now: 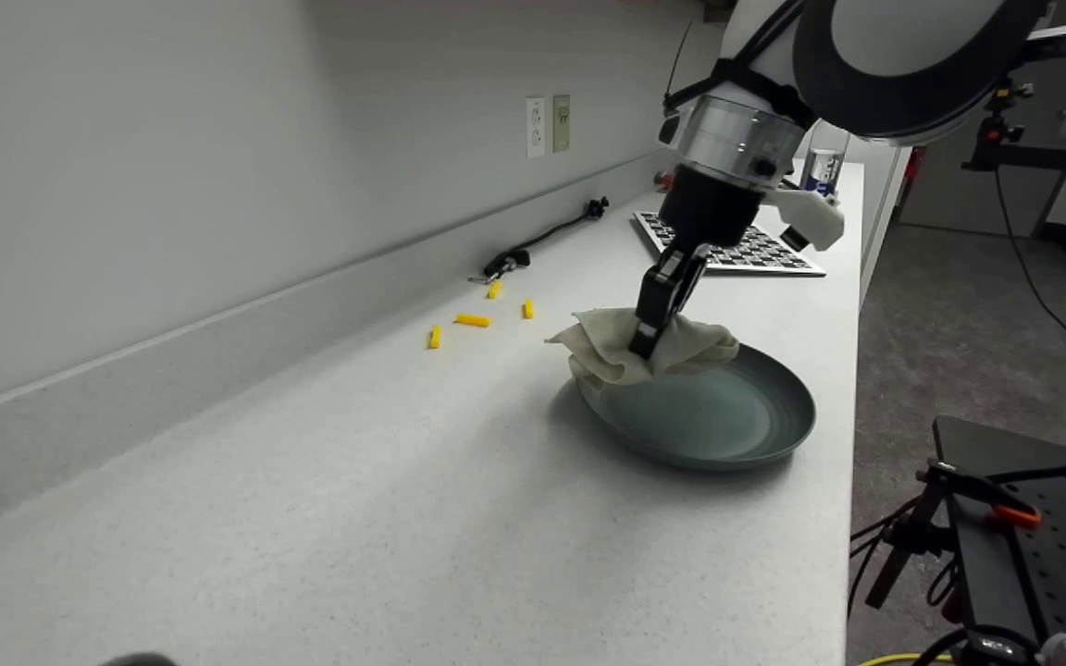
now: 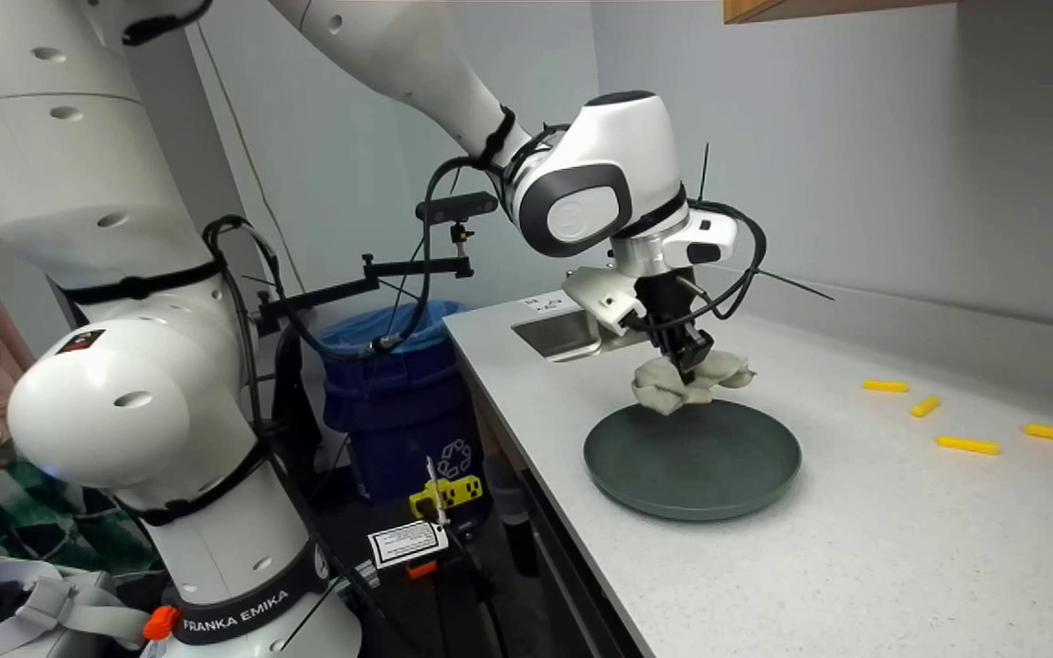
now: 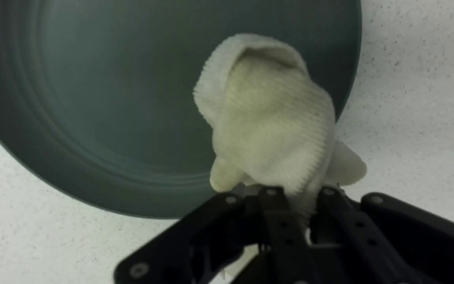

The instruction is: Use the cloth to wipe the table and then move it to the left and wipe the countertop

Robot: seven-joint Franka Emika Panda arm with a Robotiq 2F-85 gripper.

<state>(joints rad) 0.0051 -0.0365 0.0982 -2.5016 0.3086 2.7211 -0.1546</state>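
A cream cloth is bunched in my gripper. It shows in both exterior views (image 1: 700, 347) (image 2: 659, 386) and in the wrist view (image 3: 266, 118). My gripper (image 1: 646, 344) (image 2: 687, 370) (image 3: 302, 197) is shut on the cloth's middle, with folds spreading out around the fingertips. The cloth hangs over the edge of a dark green plate (image 1: 713, 421) (image 2: 691, 466) (image 3: 112, 98). I cannot tell whether it touches the plate. The plate stands on the white speckled countertop (image 1: 385, 527) (image 2: 874, 567) (image 3: 416, 98). The fingertips are partly hidden in the cloth. No separate table surface is evident.
Several yellow sticks (image 1: 472, 320) (image 2: 967, 445) lie near the back wall. A black cable piece (image 1: 507, 263), a black-and-white patterned board (image 1: 755, 252) and a bottle (image 1: 823, 171) are farther along. A sink (image 2: 568, 335) is set in the counter. The counter's front edge (image 1: 852, 462) lies close beside the plate.
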